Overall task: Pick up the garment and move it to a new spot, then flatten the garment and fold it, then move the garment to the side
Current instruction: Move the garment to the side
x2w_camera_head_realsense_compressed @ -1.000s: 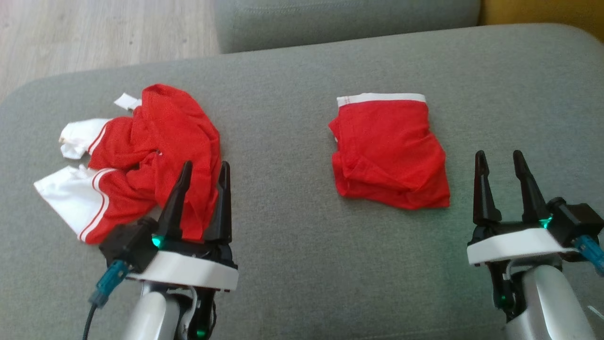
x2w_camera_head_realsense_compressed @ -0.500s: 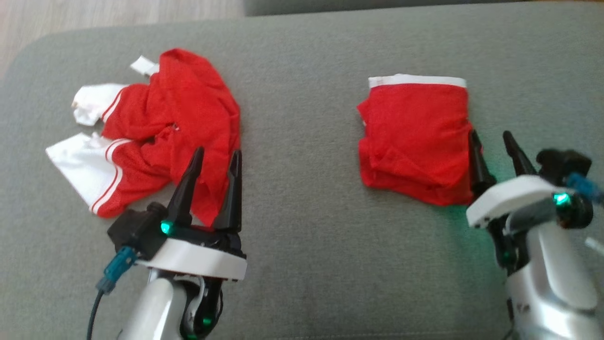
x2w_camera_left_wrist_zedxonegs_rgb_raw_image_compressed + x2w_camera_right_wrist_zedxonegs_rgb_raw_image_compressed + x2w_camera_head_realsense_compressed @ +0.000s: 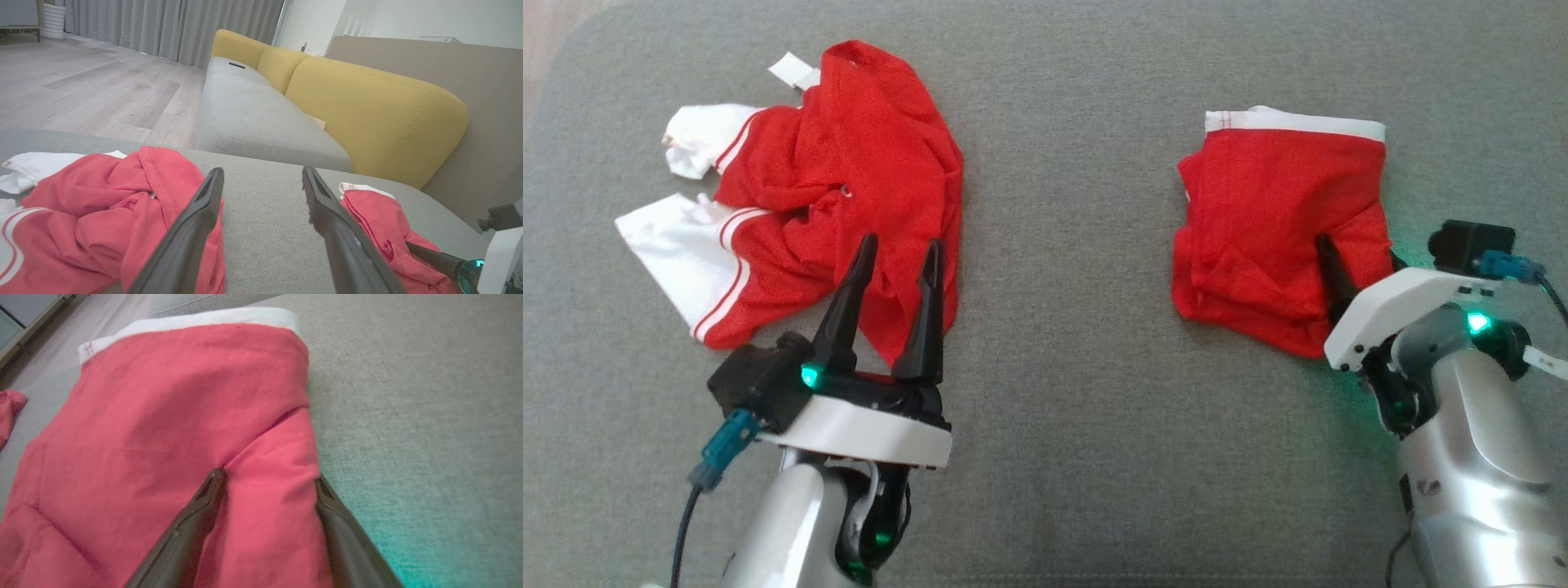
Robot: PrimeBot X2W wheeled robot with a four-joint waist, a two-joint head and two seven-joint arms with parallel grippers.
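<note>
A folded red garment (image 3: 1274, 212) with a white waistband lies on the right of the grey cushion (image 3: 1062, 245). My right gripper (image 3: 1356, 249) is open and low over the garment's near right edge. One finger lies on top of the cloth and the other runs along its outer edge, so a strip of red garment (image 3: 163, 416) sits between the fingers of the right gripper (image 3: 269, 475). A crumpled red and white garment (image 3: 849, 188) lies at the left. My left gripper (image 3: 902, 242) hangs open over its near right edge, with nothing between the fingers.
Beyond the cushion runs a grey sofa seat (image 3: 253, 118) with yellow backrests (image 3: 367, 110). Wooden floor (image 3: 90, 90) lies past the cushion's rounded far left corner. Bare grey fabric separates the two garments.
The head camera has tilted down, shifting the whole picture. My right gripper has gone forward and left, from clear of the folded garment onto its right edge. The left gripper has barely moved.
</note>
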